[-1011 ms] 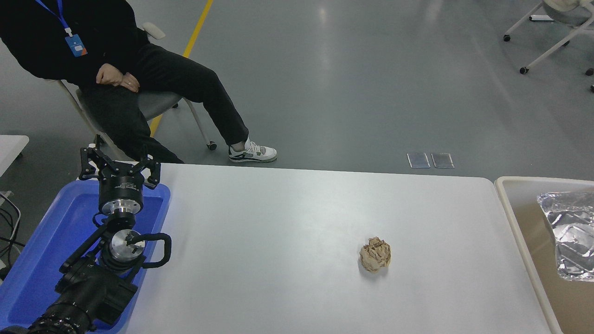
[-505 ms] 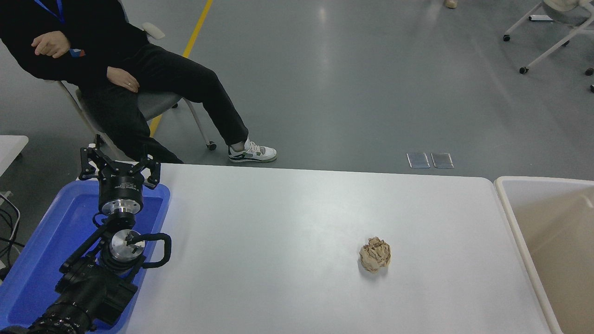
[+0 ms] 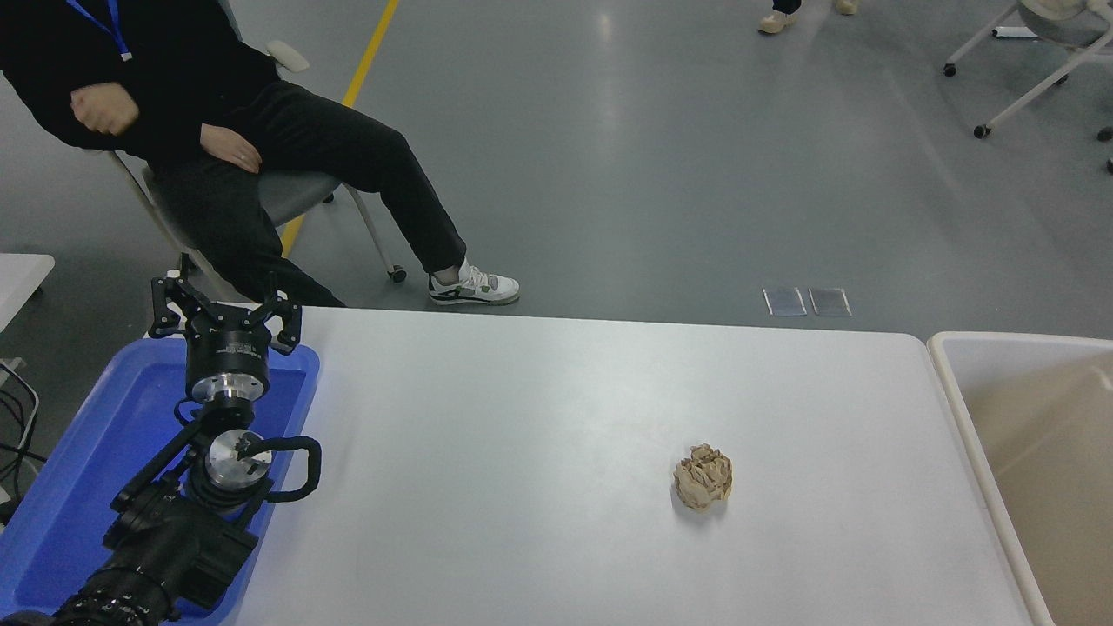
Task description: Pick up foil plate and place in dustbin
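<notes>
The dustbin (image 3: 955, 382) stands against the right end of the white table (image 3: 556, 409), its pale rounded rim level with the tabletop and its tan inside partly cut off by the picture's right edge; the part of it that shows holds no foil plate, and no foil plate can be seen on the table either. One crumpled tan paper ball (image 3: 703, 476) lies alone on the table, well apart from the bin and right of the middle. At the lower left the left gripper (image 3: 223, 306) is parked over the far end of one blue tray (image 3: 69, 487), its black fingers (image 3: 284, 315) spread wide, holding and touching nothing. The right arm is out of the picture. Beyond the table lies a grey floor with a yellow line (image 3: 348, 96). One person (image 3: 217, 104) in black sits on a chair there, and another person's shoes (image 3: 774, 21) show at the top edge.
</notes>
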Controlling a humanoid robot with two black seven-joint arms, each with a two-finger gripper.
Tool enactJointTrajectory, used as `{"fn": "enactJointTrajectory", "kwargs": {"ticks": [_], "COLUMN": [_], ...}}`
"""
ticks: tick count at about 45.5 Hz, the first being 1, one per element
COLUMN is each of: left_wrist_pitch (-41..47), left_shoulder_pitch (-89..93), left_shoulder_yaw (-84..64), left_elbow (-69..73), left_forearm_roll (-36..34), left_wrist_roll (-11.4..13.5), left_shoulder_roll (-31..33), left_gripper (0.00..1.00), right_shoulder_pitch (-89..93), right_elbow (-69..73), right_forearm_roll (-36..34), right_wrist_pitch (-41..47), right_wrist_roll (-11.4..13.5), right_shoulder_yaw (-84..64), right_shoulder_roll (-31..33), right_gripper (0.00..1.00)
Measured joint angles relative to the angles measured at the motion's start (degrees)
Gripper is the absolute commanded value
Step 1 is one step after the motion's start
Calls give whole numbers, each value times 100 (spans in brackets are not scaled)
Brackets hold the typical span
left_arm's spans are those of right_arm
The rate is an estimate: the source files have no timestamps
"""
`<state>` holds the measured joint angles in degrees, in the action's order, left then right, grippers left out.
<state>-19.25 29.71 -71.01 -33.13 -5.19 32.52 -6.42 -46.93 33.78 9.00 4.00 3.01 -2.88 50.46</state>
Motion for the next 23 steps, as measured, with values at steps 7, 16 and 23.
{"fn": "enactJointTrajectory", "kwargs": {"ticks": [7, 16, 23], "left_wrist_pitch": [0, 0, 0], "left_shoulder_pitch": [0, -1, 0], "left_shoulder_yaw": [0, 1, 0], "left_elbow": [0, 0, 0], "left_forearm_roll": [-7, -8, -8], "left_wrist_roll": [0, 0, 0], "left_shoulder_roll": [0, 0, 0], "left_gripper": [99, 99, 99], "right_shoulder_pitch": [-666, -1270, -1564], "right_elbow": [1560, 2906, 3506], "right_forearm_roll": [453, 1232, 1734], "right_wrist_pitch": [-11, -17, 7], "right_wrist_roll": [168, 304, 351], "right_shoulder_yaw": [-26, -49, -99], "right_shoulder_roll": [979, 1819, 2202], "right_gripper": [100, 100, 100]}}
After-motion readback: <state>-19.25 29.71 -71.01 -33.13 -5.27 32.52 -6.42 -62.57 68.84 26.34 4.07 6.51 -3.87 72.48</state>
